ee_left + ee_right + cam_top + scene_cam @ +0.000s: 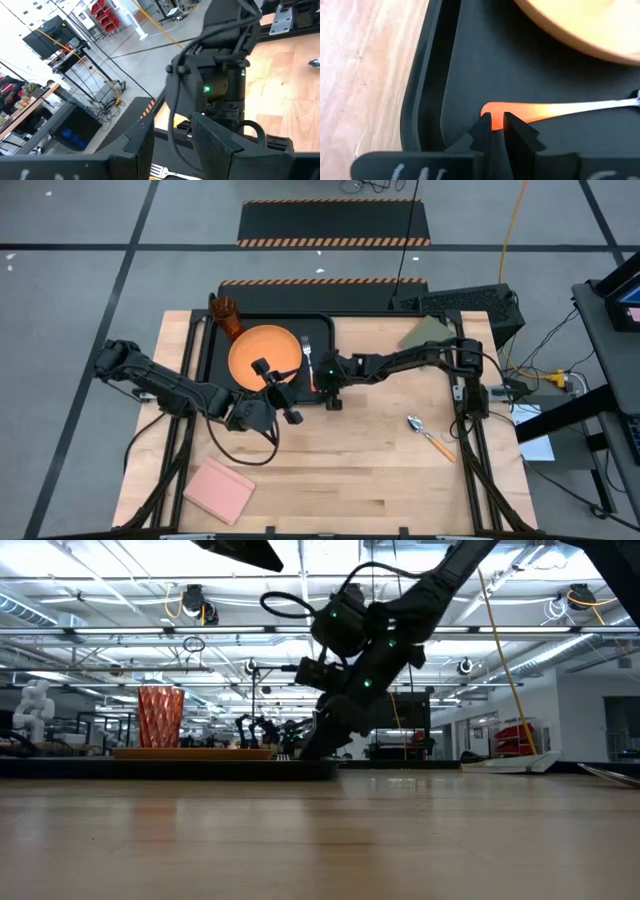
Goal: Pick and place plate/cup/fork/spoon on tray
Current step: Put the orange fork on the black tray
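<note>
— Where is the fork [520, 114]?

— In the tray [427, 85], beside the plate [262, 352]. My right gripper [498, 131] pinches its orange handle end.

— The left gripper [283, 388]?

— Over the plate's near edge, fingers apart. The cup [228, 316] stands in the tray's corner; the spoon [430, 436] lies on the table.

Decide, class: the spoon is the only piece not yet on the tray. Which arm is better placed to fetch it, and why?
Probably the right. The spoon lies on the wood on the right arm's side, near its base. The right gripper pinches the fork handle on the tray, so it must release first. The left gripper sits farther away, by the plate.
</note>
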`<state>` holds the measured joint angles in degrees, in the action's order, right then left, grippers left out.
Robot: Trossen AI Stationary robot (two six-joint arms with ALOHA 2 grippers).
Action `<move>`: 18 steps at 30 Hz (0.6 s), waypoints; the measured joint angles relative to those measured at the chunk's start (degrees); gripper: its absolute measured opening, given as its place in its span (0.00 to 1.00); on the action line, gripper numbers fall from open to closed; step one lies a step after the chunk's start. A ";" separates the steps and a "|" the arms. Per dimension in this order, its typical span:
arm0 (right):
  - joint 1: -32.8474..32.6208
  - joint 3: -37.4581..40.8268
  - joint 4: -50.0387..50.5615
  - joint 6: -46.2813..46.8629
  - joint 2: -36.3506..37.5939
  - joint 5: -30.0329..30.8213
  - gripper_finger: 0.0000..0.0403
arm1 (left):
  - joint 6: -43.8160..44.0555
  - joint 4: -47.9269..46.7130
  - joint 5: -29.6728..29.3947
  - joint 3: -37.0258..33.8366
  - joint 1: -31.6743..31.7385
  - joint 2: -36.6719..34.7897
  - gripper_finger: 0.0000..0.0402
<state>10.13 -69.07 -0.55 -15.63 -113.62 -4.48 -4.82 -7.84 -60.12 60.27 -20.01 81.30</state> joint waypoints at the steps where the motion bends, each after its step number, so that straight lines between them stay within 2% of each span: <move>1: 0.00 0.76 -1.21 0.38 0.00 -0.01 0.10 | -0.02 0.13 0.00 0.00 0.00 0.00 0.34; 18: 0.02 1.85 -10.79 2.52 -4.24 -0.11 0.10 | -1.10 1.97 0.00 0.04 -0.20 0.00 0.34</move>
<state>10.15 -67.22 -11.34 -13.11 -117.86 -4.60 -5.92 -5.87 -60.12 60.31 -20.21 81.30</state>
